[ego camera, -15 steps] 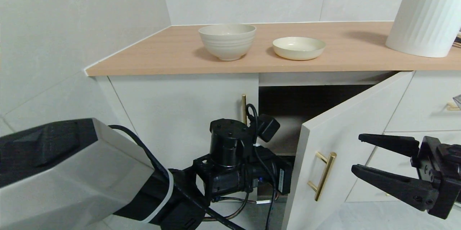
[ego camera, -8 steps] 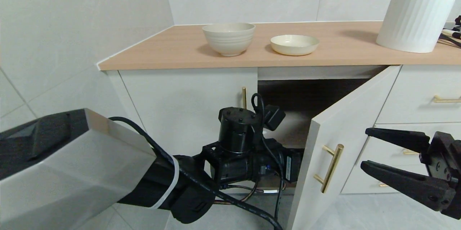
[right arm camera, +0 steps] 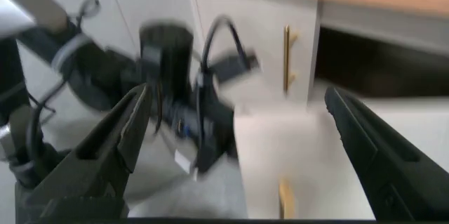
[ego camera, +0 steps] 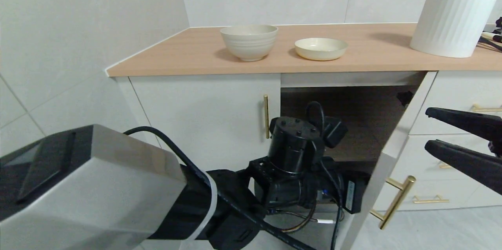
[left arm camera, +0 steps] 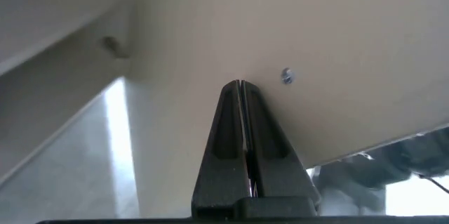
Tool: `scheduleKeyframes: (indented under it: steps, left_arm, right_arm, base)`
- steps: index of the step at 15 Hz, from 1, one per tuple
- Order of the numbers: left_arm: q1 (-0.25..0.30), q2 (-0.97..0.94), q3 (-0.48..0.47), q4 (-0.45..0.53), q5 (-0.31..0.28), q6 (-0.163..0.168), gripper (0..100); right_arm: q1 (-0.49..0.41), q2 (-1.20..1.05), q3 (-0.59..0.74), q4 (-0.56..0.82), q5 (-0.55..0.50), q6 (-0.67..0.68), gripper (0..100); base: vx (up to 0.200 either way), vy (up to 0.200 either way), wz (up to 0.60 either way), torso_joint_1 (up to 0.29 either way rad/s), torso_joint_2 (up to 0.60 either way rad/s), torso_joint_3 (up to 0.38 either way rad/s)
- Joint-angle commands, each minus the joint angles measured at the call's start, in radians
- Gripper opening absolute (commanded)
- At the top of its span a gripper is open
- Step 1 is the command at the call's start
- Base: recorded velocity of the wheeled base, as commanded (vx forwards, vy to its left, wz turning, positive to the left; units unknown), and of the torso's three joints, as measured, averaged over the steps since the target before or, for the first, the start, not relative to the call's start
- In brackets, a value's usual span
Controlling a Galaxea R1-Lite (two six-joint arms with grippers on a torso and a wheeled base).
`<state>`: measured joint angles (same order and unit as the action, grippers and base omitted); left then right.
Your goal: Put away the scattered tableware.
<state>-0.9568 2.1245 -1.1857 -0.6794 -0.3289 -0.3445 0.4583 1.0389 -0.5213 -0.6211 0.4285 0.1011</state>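
Up close, the left gripper (left arm camera: 240, 112) is closed on nothing, tips at a pale panel (left arm camera: 316, 27). Seen from above, the right gripper (ego camera: 427, 128) gapes open right of the open cabinet door (ego camera: 392, 156); bowl (ego camera: 249, 42) and dish (ego camera: 321, 48) sit apart on the counter (ego camera: 176, 56).

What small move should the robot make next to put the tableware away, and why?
Probably keep pushing the cupboard door wider with the closed left gripper: the door stands only partly open, and both dish and bowl sit untouched on the counter.
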Motion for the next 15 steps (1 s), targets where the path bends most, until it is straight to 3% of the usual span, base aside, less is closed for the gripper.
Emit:
scheduleKeyframes:
  steps: [1, 3, 4, 7, 8, 12, 15]
  left_arm:
    - [-0.117, 0.032, -0.054, 0.000, 0.013, -0.001, 0]
    - [-0.183, 0.043, -0.066, -0.005, 0.030, 0.001, 0]
    - [-0.201, 0.034, -0.061, -0.012, 0.065, -0.001, 0]
    - [-0.161, -0.012, -0.048, -0.012, 0.139, -0.021, 0]
    - [-0.117, -0.066, -0.003, -0.012, 0.143, -0.033, 0]
    - [0.072, -0.258, 0.167, -0.011, 0.142, -0.025, 0]
    - [0.217, -0.449, 0.318, 0.021, 0.140, 0.007, 0]
  right_arm:
    - [0.000, -0.082, -0.059, 0.072, 0.001, 0.000, 100]
    - [0.005, -0.132, -0.089, 0.139, 0.004, 0.000, 100]
    - [0.008, -0.157, -0.111, 0.182, 0.006, 0.000, 100]
    - [0.008, -0.151, -0.117, 0.205, 0.006, 0.000, 100]
    - [0.008, -0.120, -0.114, 0.207, 0.004, 0.000, 100]
    - [0.006, -0.019, -0.112, 0.205, -0.001, 0.000, 100]
    - [0.008, 0.084, -0.140, 0.207, -0.019, -0.001, 100]
  base:
    - [0.000, 0.000, 0.00, 0.000, 0.00, 0.000]
    - [0.000, 0.000, 0.00, 0.000, 0.00, 0.000]
    - [0.000, 0.000, 0.00, 0.000, 0.00, 0.000]
    - [0.000, 0.000, 0.00, 0.000, 0.00, 0.000]
    - [0.000, 0.000, 0.00, 0.000, 0.00, 0.000]
    - [0.000, 0.000, 0.00, 0.000, 0.00, 0.000]
    - [0.000, 0.000, 0.00, 0.000, 0.00, 0.000]
